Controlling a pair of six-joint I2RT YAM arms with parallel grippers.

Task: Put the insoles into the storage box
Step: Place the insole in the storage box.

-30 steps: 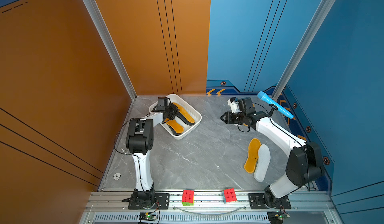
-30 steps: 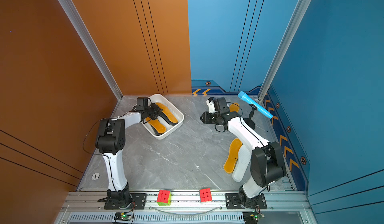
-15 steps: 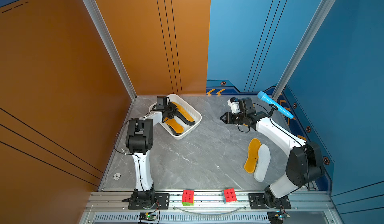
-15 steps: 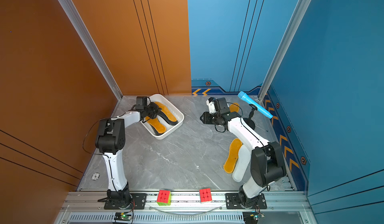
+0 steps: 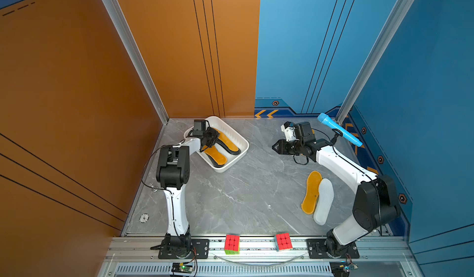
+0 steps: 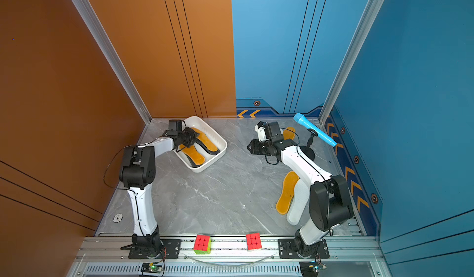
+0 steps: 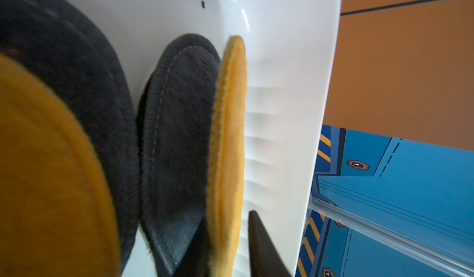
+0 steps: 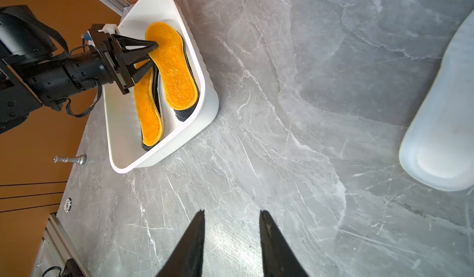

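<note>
The white storage box (image 5: pixel 234 160) (image 6: pixel 213 157) sits at the back left. Two orange-yellow insoles (image 5: pixel 228 142) (image 5: pixel 216 156) lie in it on top of dark ones (image 7: pixel 179 108). My left gripper (image 5: pixel 213 139) (image 8: pixel 151 56) reaches into the box, open. Its jaws stand either side of the edge of an orange-yellow insole (image 7: pixel 228 134), and one finger (image 7: pixel 256 237) is clear of it. My right gripper (image 5: pixel 274 146) (image 8: pixel 232 212) hovers open over bare table with nothing in it. An orange-yellow insole (image 5: pixel 311 192) and a white insole (image 5: pixel 324 201) lie side by side at the right. Another orange-yellow insole (image 6: pixel 289 132) shows behind the right arm.
A blue microphone (image 5: pixel 338 129) on a black stand stands at the back right corner. Two colour cubes (image 5: pixel 232 243) (image 5: pixel 283 241) sit on the front rail. A small silver pin (image 8: pixel 71 159) and a round disc (image 5: pixel 144 218) lie by the left wall.
The left gripper's jaws have parted from the orange-yellow insole inside the box. The right arm has not moved.
</note>
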